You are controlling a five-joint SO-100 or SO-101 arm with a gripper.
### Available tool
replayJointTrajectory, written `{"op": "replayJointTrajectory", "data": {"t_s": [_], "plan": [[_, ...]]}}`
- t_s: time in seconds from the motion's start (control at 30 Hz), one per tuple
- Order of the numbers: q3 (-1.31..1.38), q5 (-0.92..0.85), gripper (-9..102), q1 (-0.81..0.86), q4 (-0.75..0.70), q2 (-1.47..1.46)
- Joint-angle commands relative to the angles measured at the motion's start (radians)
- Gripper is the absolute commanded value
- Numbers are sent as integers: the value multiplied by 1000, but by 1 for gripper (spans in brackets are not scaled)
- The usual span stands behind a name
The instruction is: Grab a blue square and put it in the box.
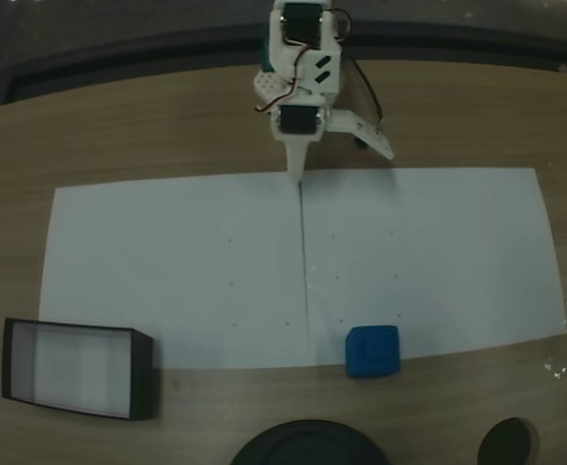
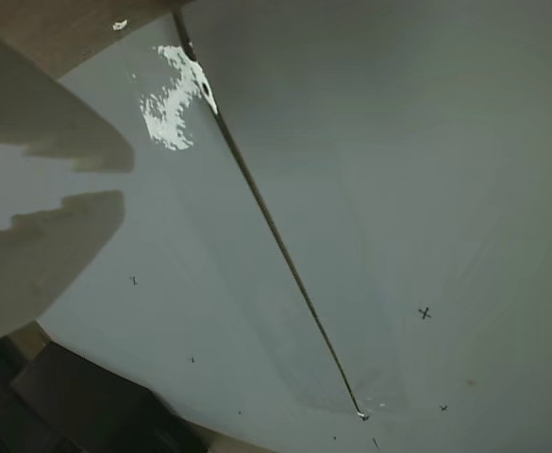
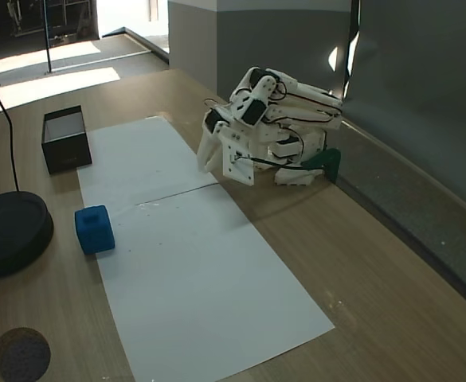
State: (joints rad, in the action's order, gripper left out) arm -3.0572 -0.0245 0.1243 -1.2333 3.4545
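Observation:
The blue square (image 1: 372, 350) lies at the near edge of the white paper, right of the seam; in another fixed view it sits on the paper's left edge (image 3: 94, 229). The box (image 1: 70, 368) stands on the wood at the near left, its pale floor bare; I also see its black wall (image 3: 65, 147) at the paper's far corner. My arm is folded at the back of the table. The gripper (image 1: 298, 172) (image 3: 203, 165) points down at the paper's far edge, far from both. In the wrist view the gripper (image 2: 125, 181) has its fingers nearly together with nothing between them.
Two white paper sheets (image 1: 167, 271) meet at a dark seam (image 2: 276, 236) in the middle. A big round black base (image 1: 307, 444) (image 3: 9, 231) and a small dark disc (image 1: 508, 444) (image 3: 21, 354) sit at the table's near edge. A black cable (image 3: 9, 119) hangs by the box.

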Motion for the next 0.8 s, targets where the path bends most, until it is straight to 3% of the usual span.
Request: {"op": "replayJointTrajectory", "data": {"t_s": [0.0,0.2,0.37,0.63,0.77], "plan": [[37,-2,0,-14,115,21],[146,-2,18,-98,252,0],[293,-3,20,-221,252,-143],[753,-5,25,-218,249,-874],[1075,-5,26,-221,173,-1278]]}}
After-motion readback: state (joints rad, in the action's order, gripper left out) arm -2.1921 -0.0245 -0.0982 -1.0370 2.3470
